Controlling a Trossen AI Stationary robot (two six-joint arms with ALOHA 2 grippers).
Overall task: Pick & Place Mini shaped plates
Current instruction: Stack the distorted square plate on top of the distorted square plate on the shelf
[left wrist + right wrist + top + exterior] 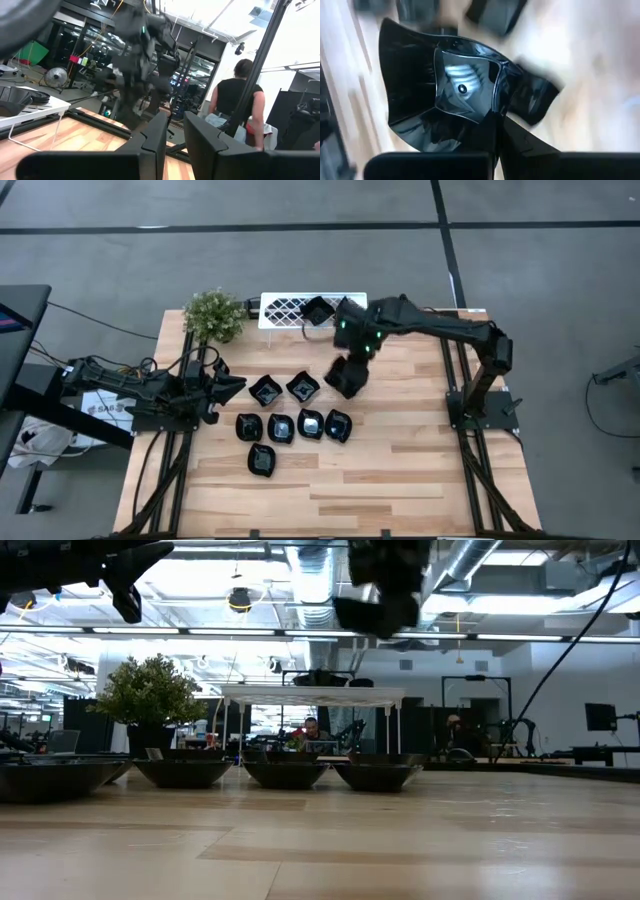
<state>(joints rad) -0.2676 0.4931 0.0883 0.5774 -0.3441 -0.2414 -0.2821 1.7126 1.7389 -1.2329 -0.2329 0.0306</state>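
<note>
Right gripper (497, 127) fingers are clamped on the rim of one mini shaped plate (447, 87), a square wavy-edged dish pinched at a single corner, hanging off to one side of the jaws. High view puts that gripper (347, 376) in the air over the table (400, 470), between the white rack (290, 308) and the cluster of plates (295, 423) already on the wood; low view confirms it sits well above the surface. Main risk, as I read it: edge-only grip on a glossy dish, so it can pivot or slip out during a fast move, and a drop from here lands near or on the cluster. Second risk: the nearest set-down spot is just beside the closest dish of the group, so a low approach could clip a neighbour and shove it. Two dark dishes are on the rack. Left gripper (232, 387) waits at the left edge beside the cluster, fingers (152, 137) nearly together with nothing between them. Plant (213, 315) is clear of the path.
</note>
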